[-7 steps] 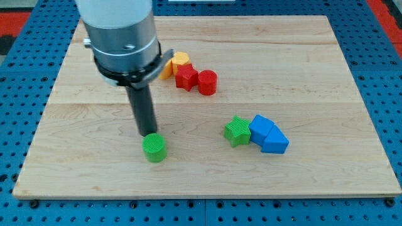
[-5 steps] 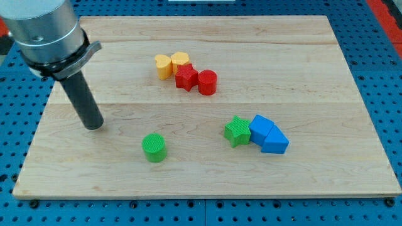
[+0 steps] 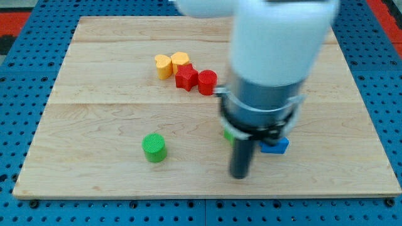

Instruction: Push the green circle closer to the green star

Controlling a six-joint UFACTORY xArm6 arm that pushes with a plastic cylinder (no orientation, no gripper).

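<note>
Green circle [image 3: 154, 148] sits well left of my tip [image 3: 239, 176]; no pincer here, and the arm hides most of the green star [image 3: 228, 134].

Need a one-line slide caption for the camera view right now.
My tip rests right of the green circle, arm hiding most of the green star and blue blocks.

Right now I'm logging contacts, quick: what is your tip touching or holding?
My tip: no jaws, holds nothing, touching no block. It sits at the view's right of the green circle, well apart, just below the mostly hidden green star.
</note>
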